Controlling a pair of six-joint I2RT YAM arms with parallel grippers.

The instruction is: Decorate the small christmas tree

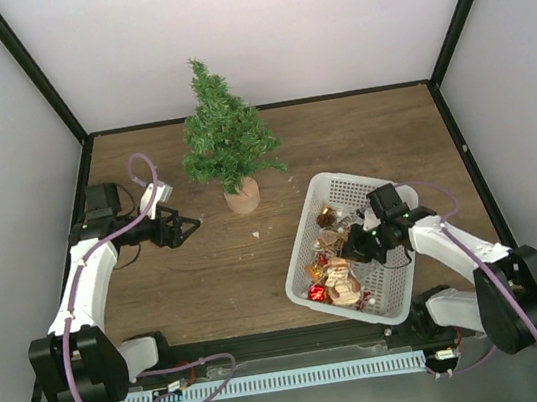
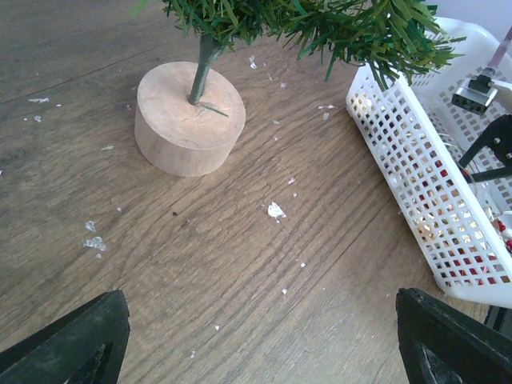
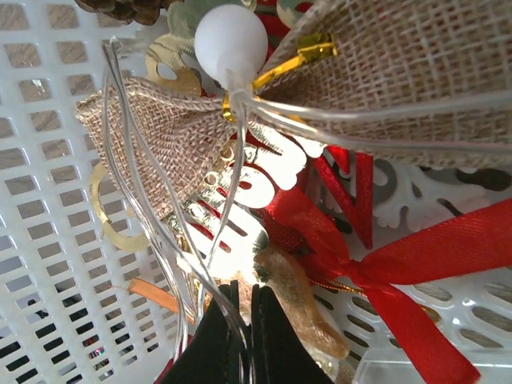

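- Roughly midway along the far side of the table, the tree stands upright on its round wooden base.
- The left gripper hovers well above the wood just left of that base. Its jaws are spread wide and hold nothing. In its wrist view the base lies ahead and a little to the left.
- White flecks dot the wood between the base and the basket.
- The basket, white and latticed, sits right of the tree. It is near the tree but apart from it, and skewed to the table's edges.
- Inside is a jumble: burlap pieces, a red ribbon, gold cut-outs and a white bulb on clear wire.
- The right gripper reaches down into the basket among these. Its fingers are clenched together, and strands of the wire run into the seam between them.
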